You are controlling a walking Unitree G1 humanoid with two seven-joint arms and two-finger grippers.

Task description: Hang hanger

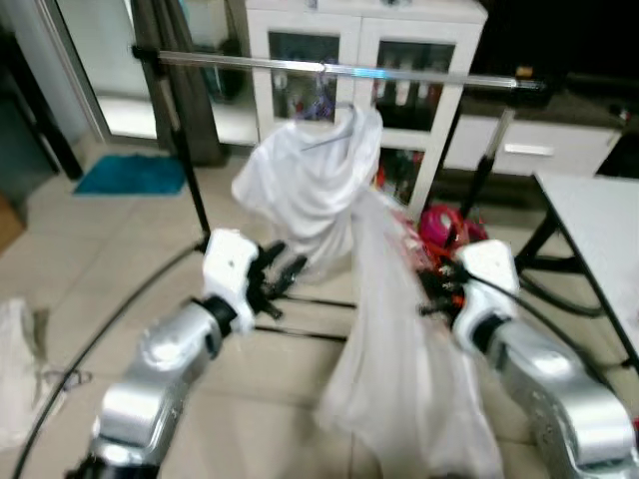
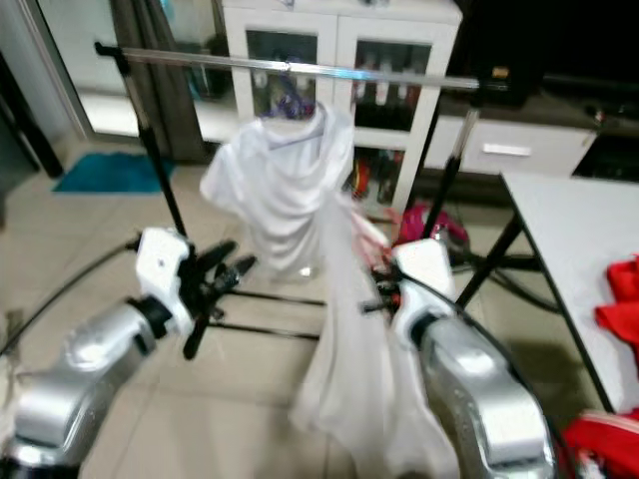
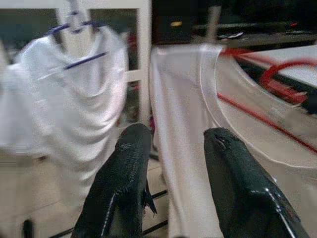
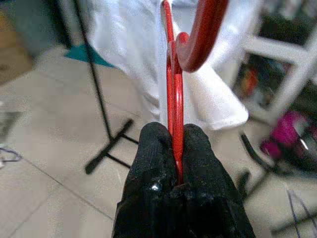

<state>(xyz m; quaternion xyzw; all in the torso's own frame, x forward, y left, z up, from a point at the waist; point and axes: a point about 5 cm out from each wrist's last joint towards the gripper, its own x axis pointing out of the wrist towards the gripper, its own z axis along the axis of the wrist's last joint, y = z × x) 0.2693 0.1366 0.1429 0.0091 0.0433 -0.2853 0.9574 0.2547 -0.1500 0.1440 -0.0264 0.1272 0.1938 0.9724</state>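
Thin red hanger (image 4: 174, 119), seemingly plastic

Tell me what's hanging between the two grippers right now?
A white garment draped from the red hanger, which the right gripper pinches; the open left gripper sits beside it, per the left eye view.

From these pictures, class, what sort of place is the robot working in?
Probably a room in a home: a tiled floor, a white glass-door cabinet, and a clothes rail with a white garment hanging.

Red hanger (image 4: 174, 99); white garment (image 1: 399, 369); black pincer fingers (image 3: 124, 183); teal mat (image 1: 130, 175).
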